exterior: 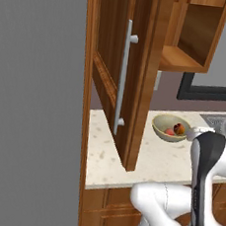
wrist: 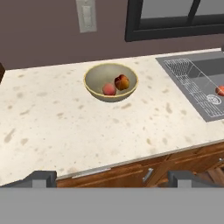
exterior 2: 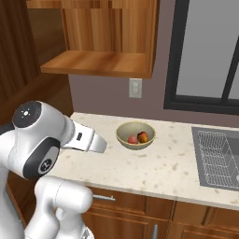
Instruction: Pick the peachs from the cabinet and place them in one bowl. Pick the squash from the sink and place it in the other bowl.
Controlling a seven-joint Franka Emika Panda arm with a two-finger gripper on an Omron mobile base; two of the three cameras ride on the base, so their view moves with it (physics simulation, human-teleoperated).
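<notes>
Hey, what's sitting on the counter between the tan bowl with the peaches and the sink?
Nothing: in the hand view the speckled counter is bare between the tan bowl and the sink.

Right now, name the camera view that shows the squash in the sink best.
The hand view: the squash lies as an orange-red lump in the sink at the right edge. The right base view catches just part of the sink, no squash. The left base view has the sink's corner, no fruit visible.

Two peaches (exterior 2: 138,137) in tan bowl (exterior 2: 126,140) on counter (exterior 2: 154,172); sink (exterior 2: 217,158) right; cabinet (exterior 2: 98,63) open above.
</notes>
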